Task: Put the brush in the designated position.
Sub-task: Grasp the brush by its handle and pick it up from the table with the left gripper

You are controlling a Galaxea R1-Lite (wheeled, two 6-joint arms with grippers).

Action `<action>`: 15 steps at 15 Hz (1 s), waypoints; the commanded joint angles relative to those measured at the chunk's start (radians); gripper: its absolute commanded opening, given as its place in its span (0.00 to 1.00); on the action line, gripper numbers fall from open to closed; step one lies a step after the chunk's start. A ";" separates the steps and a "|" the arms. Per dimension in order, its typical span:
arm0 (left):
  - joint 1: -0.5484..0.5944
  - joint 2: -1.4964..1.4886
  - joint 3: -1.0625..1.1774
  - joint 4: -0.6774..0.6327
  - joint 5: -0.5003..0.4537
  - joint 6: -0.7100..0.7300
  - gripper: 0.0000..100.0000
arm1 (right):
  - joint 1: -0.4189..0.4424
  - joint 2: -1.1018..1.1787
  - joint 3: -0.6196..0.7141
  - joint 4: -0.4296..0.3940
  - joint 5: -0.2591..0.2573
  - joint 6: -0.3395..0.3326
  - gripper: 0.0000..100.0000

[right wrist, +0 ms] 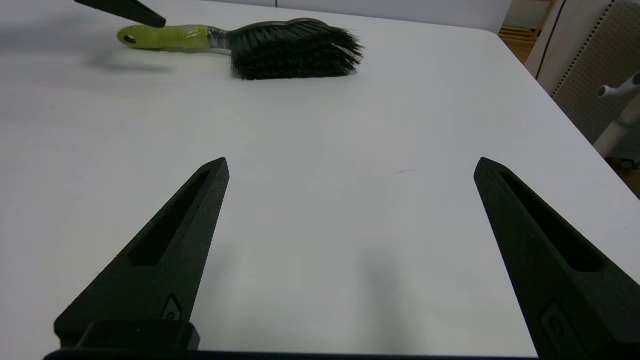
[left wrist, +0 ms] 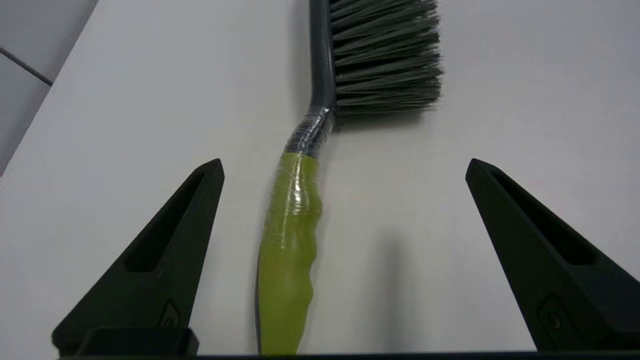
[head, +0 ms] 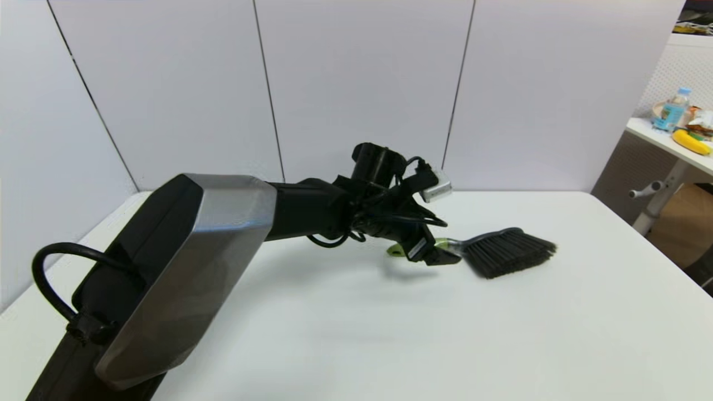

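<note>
so: brush (head: 504, 252) lies flat on the worktop (head: 356, 334), far centre, bristles to the robot's right. left end effector (left wrist: 345, 170) is spread wide, straddling the green handle, touching nothing. right end effector (right wrist: 350, 167) released, idle, well short of the brush. no target marker visible, so can't tell whether it's placed or not yet grasped.

Bare table (head: 390, 334) all round brush (head: 501, 253); nothing blocking.

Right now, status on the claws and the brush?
Left claw open over the brush handle, not gripping. Right claw open, low over bare table, away from brush. Brush flat on table. Nothing in the way.
</note>
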 commanded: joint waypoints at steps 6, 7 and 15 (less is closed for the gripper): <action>0.020 0.112 -0.002 -0.248 -0.080 -0.253 1.00 | 0.001 0.001 0.002 0.000 0.002 -0.001 1.00; 0.023 0.117 -0.002 -0.248 -0.081 -0.260 1.00 | 0.001 0.001 0.002 0.000 0.001 -0.001 1.00; 0.051 0.150 -0.001 -0.241 -0.179 -0.273 1.00 | 0.001 0.001 0.002 0.000 0.002 -0.001 1.00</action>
